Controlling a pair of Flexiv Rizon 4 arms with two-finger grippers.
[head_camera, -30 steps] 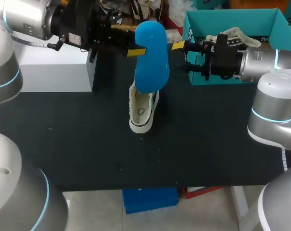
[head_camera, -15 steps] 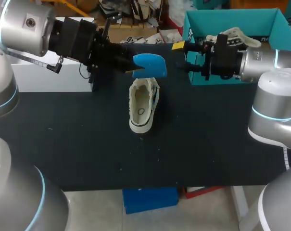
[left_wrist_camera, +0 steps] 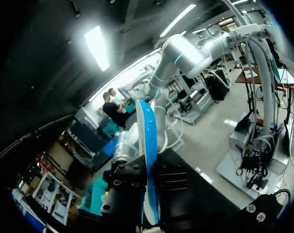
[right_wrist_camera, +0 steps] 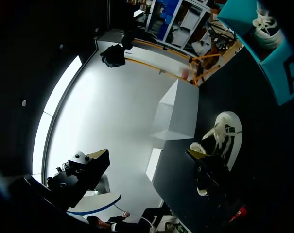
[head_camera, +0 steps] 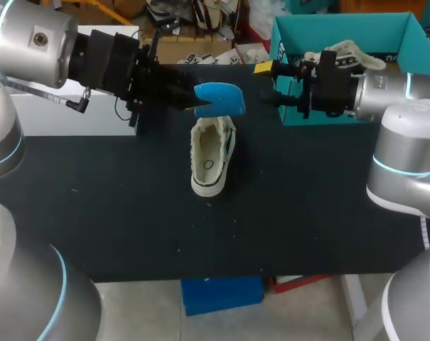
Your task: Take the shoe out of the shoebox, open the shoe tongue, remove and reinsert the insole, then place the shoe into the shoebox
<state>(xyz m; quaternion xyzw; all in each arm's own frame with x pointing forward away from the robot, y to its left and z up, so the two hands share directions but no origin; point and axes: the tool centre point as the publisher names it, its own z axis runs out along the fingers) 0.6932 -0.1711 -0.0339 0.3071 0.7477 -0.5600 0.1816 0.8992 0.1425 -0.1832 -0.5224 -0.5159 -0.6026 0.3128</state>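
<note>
Tabletop [head_camera: 94, 213] is holding the shoe [head_camera: 209, 160]; at its 12 o'clock, left tool [head_camera: 195, 99] is pinching the insole [head_camera: 223, 98] near the middle of its length; right tool [head_camera: 269, 84] spread apart

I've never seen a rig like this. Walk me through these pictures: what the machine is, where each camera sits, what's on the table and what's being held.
This is a robot with two arms, each ending in a two-fingered gripper. One picture looks down on a black table from above and behind the robot. The two round pictures come from cameras on the wrists. A white sneaker lies on the table, opening upward. The left gripper is shut on a blue insole, holding it in the air near the sneaker. The right gripper is open and empty, next to a teal shoebox with a second shoe inside.
</note>
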